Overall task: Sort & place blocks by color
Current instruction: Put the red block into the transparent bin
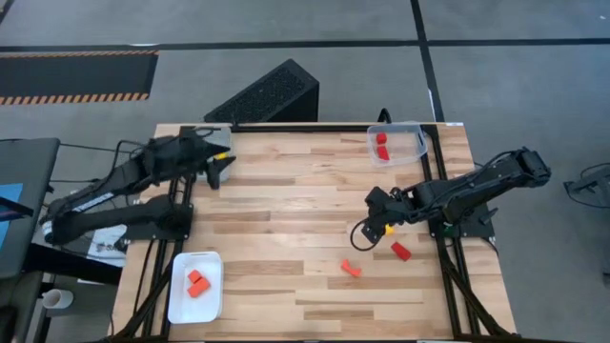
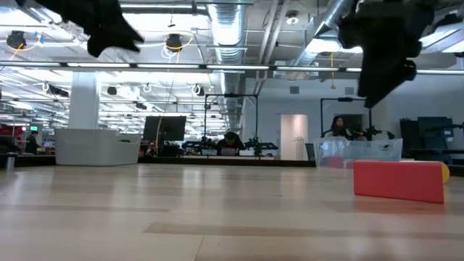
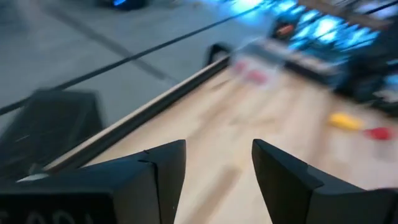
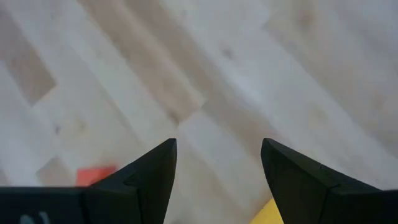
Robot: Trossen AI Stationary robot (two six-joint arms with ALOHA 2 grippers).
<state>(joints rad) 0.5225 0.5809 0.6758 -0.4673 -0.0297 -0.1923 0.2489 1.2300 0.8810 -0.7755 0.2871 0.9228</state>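
My right gripper hangs open above the wood, right of the table's middle, holding nothing. Close by it lie a yellow block, a red block and an orange block. The right wrist view shows the orange block and the yellow block beside the open gripper. In the low view the red block rests flat on the table. My left gripper is open and empty near the far left corner; in the left wrist view the gripper faces across the table.
A clear tray at the far right corner holds two red blocks. A white tray at the near left holds orange blocks. Another clear tray sits at the far left corner, with something yellow inside it.
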